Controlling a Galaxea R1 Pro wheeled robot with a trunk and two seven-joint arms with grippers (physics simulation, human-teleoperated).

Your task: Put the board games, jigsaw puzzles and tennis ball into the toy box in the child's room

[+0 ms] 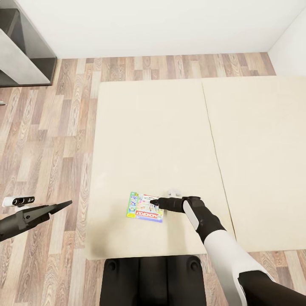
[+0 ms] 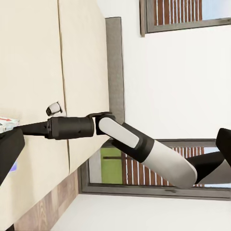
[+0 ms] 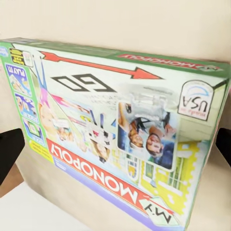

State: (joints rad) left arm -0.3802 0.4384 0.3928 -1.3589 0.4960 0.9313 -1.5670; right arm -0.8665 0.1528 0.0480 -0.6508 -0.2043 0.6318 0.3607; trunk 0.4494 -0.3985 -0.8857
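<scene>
Item: Monopoly board game [image 1: 145, 207], thin flat printed box, green-edged, lying flat on the bed [image 1: 170, 127] near the mattress's front edge, left half. Judged light, stiff, glossy and likely slippery; best pinched across a thin edge. Right gripper [image 1: 154, 203] at the box's right edge, fingers spread wide either side, nothing clamped. Left gripper [image 1: 63, 205] over the wood-plank floor [image 1: 51, 140]; jaw state cannot be told.

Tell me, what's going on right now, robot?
Right pincer open, at the edge of the board game on the bed, not gripping yet. Left pincer idle beside the bed. Nothing in the way.
</scene>
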